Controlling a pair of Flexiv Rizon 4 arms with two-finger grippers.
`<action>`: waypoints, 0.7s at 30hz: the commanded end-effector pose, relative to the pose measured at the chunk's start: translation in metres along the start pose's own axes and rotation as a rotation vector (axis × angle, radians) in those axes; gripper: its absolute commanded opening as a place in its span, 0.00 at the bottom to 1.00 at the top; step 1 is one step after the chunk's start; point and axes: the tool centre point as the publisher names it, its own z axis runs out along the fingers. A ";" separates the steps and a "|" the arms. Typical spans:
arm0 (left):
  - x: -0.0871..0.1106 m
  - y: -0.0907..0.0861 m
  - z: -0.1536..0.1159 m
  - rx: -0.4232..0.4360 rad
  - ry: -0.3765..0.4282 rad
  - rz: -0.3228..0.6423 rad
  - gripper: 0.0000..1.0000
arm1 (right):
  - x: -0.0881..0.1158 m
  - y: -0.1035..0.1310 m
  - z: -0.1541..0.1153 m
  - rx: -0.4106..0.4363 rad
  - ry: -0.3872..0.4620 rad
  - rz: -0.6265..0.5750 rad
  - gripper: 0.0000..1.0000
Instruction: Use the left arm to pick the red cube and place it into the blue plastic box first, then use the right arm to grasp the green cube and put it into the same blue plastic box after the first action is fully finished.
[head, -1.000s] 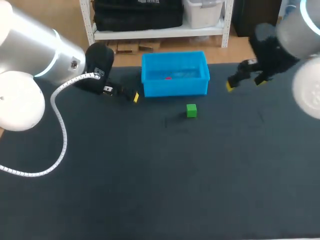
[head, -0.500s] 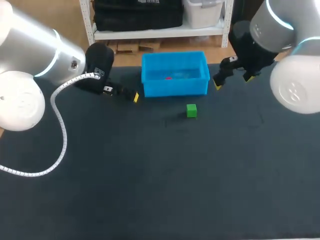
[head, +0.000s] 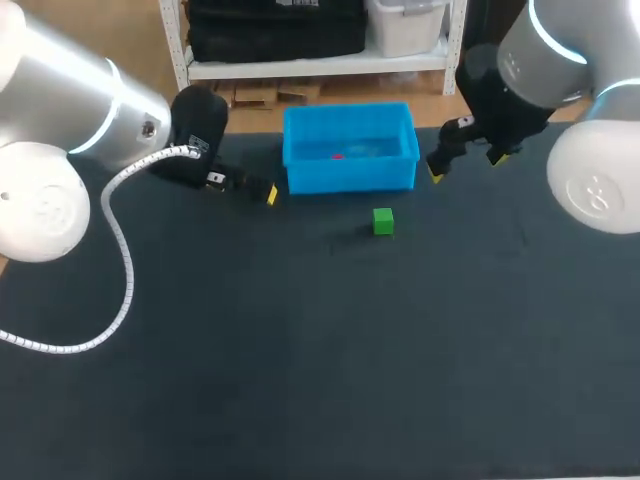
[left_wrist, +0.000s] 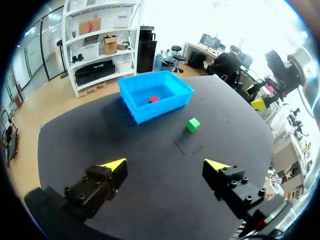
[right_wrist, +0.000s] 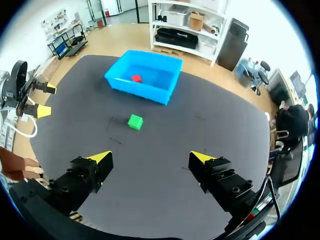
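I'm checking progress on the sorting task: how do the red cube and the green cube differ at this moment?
Colour: the red cube is red, the green cube is green. Place: the red cube lies inside the blue plastic box; the green cube sits on the table in front of that box, apart from it. Both are small cubes, and neither is held.

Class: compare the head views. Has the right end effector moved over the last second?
Yes: the right end effector shifted leftward in the head view, ending closer to the box.
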 end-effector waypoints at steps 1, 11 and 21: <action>-0.001 0.001 0.001 0.004 0.000 0.001 1.00 | -0.011 0.016 0.016 0.042 0.065 -0.004 1.00; -0.001 0.001 0.001 0.004 0.000 0.001 1.00 | -0.019 0.040 0.040 0.101 0.147 0.109 1.00; -0.001 0.001 0.001 0.004 0.000 0.001 1.00 | -0.033 0.054 0.055 0.156 0.133 0.212 1.00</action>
